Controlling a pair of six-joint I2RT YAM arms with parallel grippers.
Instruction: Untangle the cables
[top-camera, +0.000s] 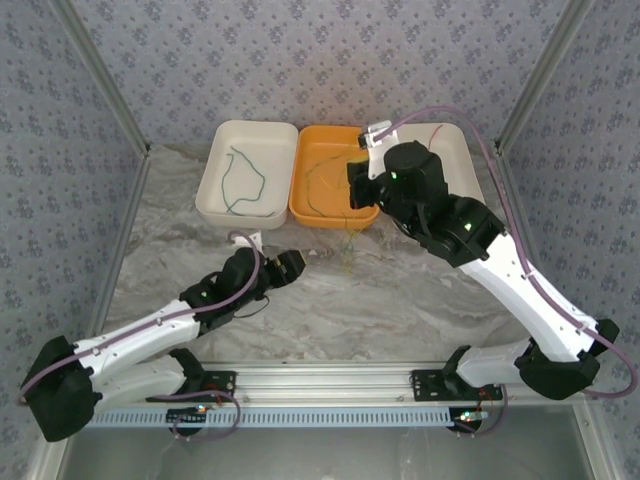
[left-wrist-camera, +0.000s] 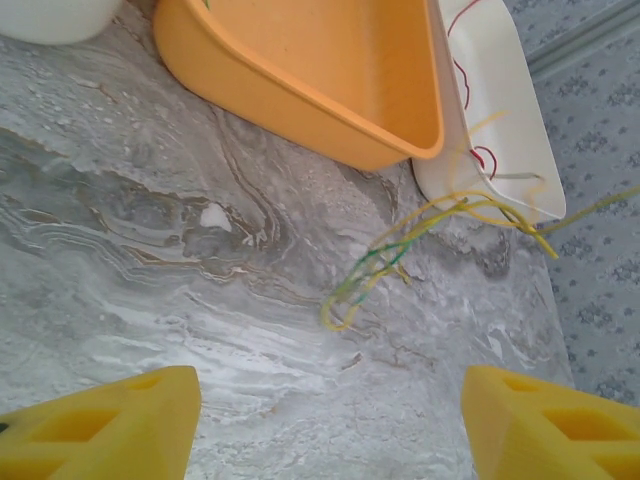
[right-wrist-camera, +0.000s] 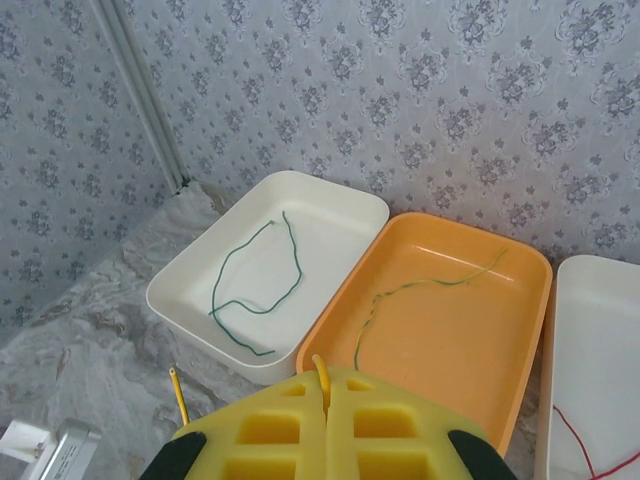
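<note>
On a marbled table (top-camera: 400, 290) walled in patterned wallpaper (top-camera: 330, 60), the left end effector (left-wrist-camera: 330, 405) is gaping near tangled cables (left-wrist-camera: 370, 275) before the orange tray (top-camera: 330, 222); the right end effector (right-wrist-camera: 325, 385) is pinching a yellow-green cable (right-wrist-camera: 320, 367).

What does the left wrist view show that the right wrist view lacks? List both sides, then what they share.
Left wrist: a yellow and green tangle lying on the table, ahead of the open left tool. Right wrist: the right tool shut on a yellow cable, and a dark green cable in one white tray. Both: the orange tray, and the red cable in the other white tray.
</note>
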